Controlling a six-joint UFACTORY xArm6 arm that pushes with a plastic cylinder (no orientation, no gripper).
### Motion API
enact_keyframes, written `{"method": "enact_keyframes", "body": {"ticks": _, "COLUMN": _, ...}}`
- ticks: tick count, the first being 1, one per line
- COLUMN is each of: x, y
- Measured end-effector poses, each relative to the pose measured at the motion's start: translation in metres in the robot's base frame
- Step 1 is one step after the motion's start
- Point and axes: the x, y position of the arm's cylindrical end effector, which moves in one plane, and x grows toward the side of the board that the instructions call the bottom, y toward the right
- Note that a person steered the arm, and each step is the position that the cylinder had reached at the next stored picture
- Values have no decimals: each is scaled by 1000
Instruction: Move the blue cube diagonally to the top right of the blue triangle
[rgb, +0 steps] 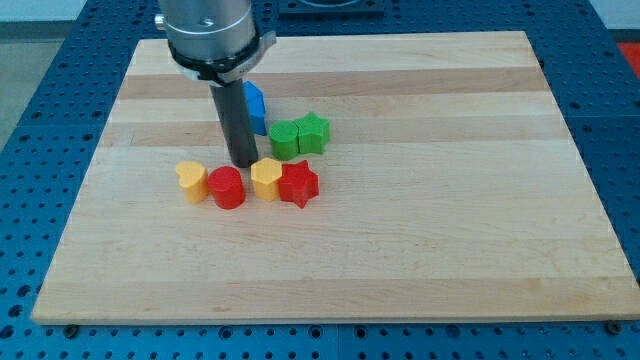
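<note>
The board (420, 250) is pale natural wood with lengthwise grain; lighter and slightly darker strips alternate from its top edge to its bottom edge. The surface around the board is blue with a regular grid of small dark holes. The rod is dark grey to black, and my tip (243, 164) is the same dark shade. The housing above the rod is silver-grey metal. The blue block (255, 106), partly hidden behind the rod, is bright blue. The green cylinder (285, 139) and the green star (313, 132) are bright green. The yellow heart (191, 181) and the second yellow block (266, 178) are yellow-orange. The red cylinder (228, 187) and the red star (299, 184) are red.
</note>
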Motion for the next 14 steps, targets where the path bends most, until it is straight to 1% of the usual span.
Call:
{"method": "enact_keyframes", "body": {"ticks": 1, "x": -19, "y": -7}}
{"method": "enact_keyframes", "body": {"ticks": 3, "x": -91, "y": -4}}
{"method": "enact_keyframes", "body": {"ticks": 4, "x": -94, "y": 7}}
{"method": "enact_keyframes", "body": {"ticks": 5, "x": -94, "y": 5}}
{"method": "enact_keyframes", "body": {"ticks": 6, "x": -94, "y": -9}}
{"method": "enact_keyframes", "body": {"ticks": 7, "x": -94, "y": -43}}
{"method": "enact_keyframes", "body": {"ticks": 8, "x": -115, "y": -54}}
{"method": "enact_keyframes", "body": {"ticks": 9, "x": -145, "y": -40}}
{"method": "enact_keyframes", "body": {"ticks": 11, "x": -144, "y": 9}}
{"method": "enact_keyframes", "body": {"ticks": 14, "x": -144, "y": 47}}
